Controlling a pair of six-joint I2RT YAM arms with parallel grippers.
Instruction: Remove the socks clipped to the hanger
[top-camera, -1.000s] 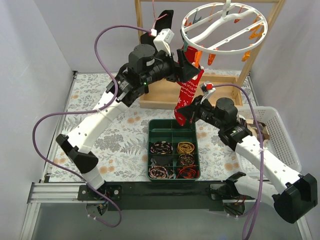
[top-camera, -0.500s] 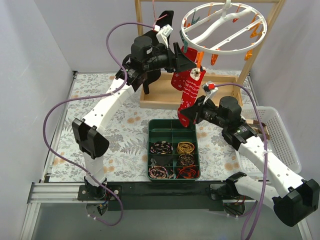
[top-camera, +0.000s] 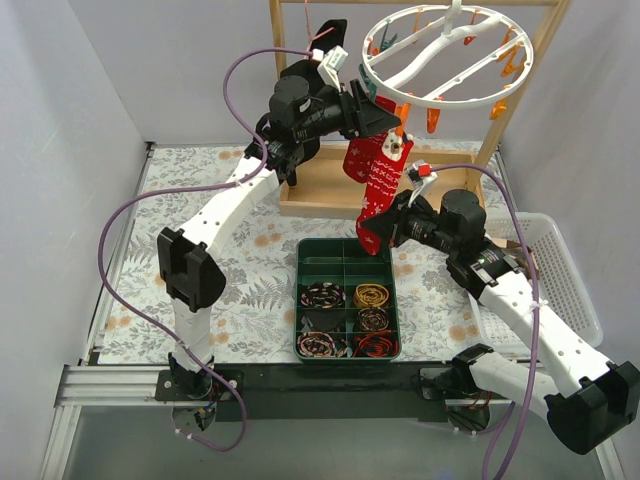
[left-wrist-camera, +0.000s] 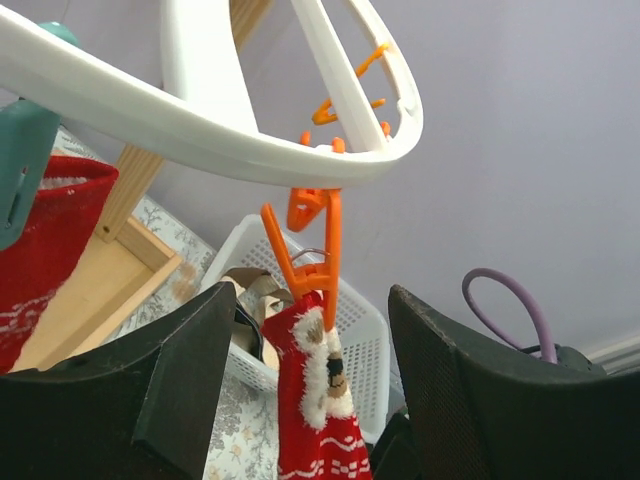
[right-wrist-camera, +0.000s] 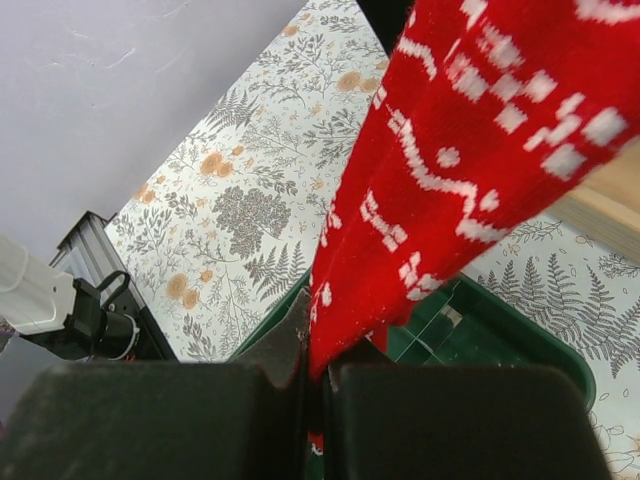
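Note:
The white ring hanger (top-camera: 450, 55) hangs at the top right, with orange and teal clips around its rim. A red sock (top-camera: 380, 190) with white patterns hangs from an orange clip (left-wrist-camera: 312, 250). My left gripper (top-camera: 385, 122) is open, one finger (left-wrist-camera: 150, 390) on each side of the sock's top (left-wrist-camera: 320, 400), just below the clip. My right gripper (top-camera: 388, 228) is shut on the sock's lower end (right-wrist-camera: 450, 170) and holds it taut. A second red sock (left-wrist-camera: 45, 240) hangs from a teal clip (left-wrist-camera: 20, 160) to the left.
A green compartment tray (top-camera: 300, 300) with coiled bands lies right below the sock. A white basket (top-camera: 560, 270) holding a brown-beige item stands at the right. The wooden frame (top-camera: 320, 190) and a black garment (top-camera: 325, 40) stand behind the left arm.
My left arm has moved right, bringing its open gripper around the sock's top under the orange clip. My right gripper has kept hold of the sock's lower end.

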